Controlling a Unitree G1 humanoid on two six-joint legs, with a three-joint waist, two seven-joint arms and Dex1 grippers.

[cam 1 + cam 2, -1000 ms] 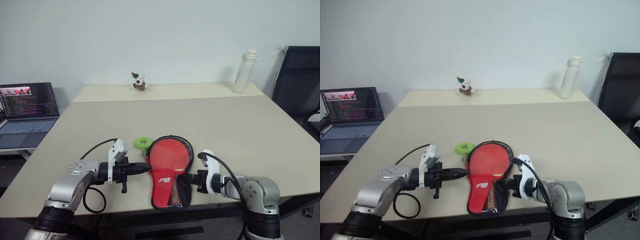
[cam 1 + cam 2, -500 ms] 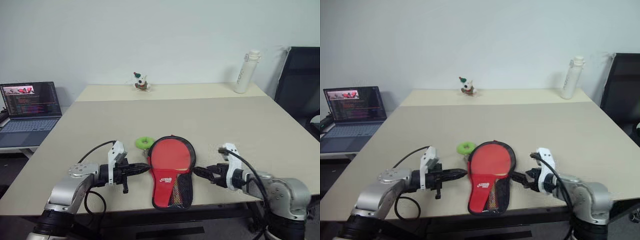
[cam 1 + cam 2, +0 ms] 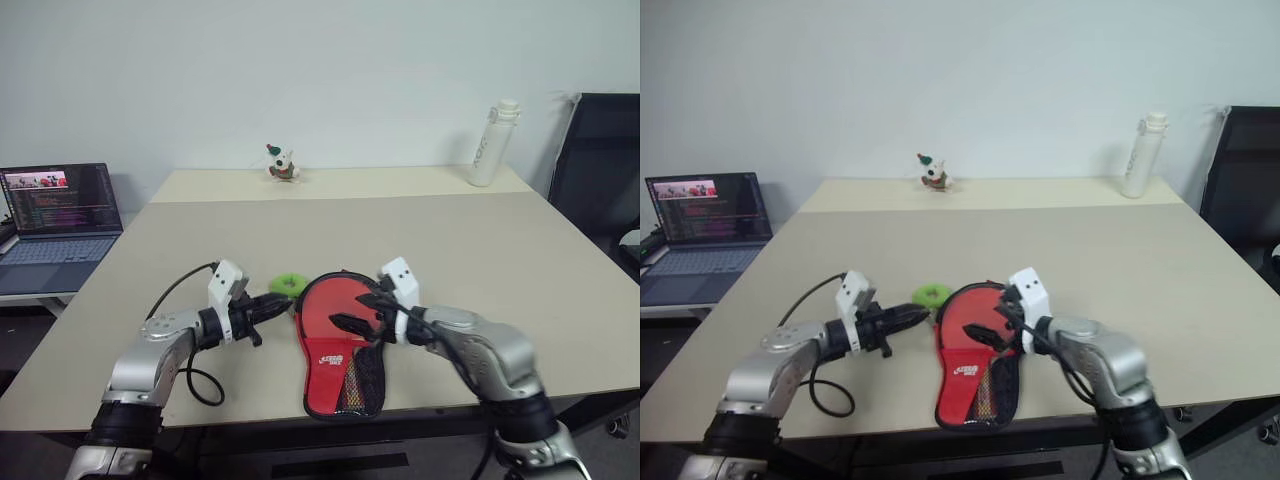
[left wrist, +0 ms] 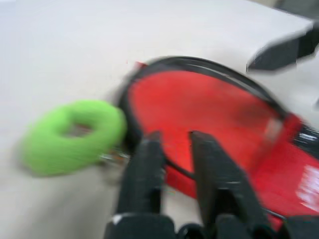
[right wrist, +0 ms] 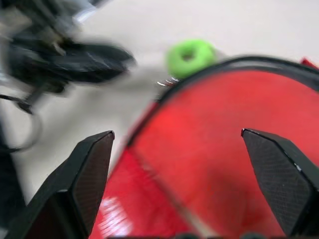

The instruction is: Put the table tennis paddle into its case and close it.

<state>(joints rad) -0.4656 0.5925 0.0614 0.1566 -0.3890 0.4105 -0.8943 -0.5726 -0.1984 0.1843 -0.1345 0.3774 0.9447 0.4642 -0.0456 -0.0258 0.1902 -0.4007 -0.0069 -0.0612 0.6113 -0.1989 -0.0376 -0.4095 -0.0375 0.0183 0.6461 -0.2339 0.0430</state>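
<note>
The case [image 3: 322, 384] lies at the table's front edge, red side up with a white logo and a mesh pocket. Its round upper part is open inside a black zip rim. There the table tennis paddle [image 3: 322, 300] shows its red face; its handle is hidden in the case. My right gripper [image 3: 359, 312] hovers over that red face, open wide with nothing between its fingers [image 5: 88, 175]. My left gripper [image 3: 279, 305] points at the case's left rim [image 4: 164, 62], beside a green ring [image 3: 289, 284]. Its fingers [image 4: 144, 172] stand slightly apart, holding nothing.
A small toy figure [image 3: 279, 163] and a white bottle [image 3: 490, 141] stand at the table's far edge. An open laptop [image 3: 60, 215] sits on a side surface to the left, and a black chair [image 3: 600, 160] at the right.
My right gripper opened, drew back to the right, then swung left over the paddle's face. My left gripper moved forward from the case's left edge toward the green ring and its fingers parted a little.
</note>
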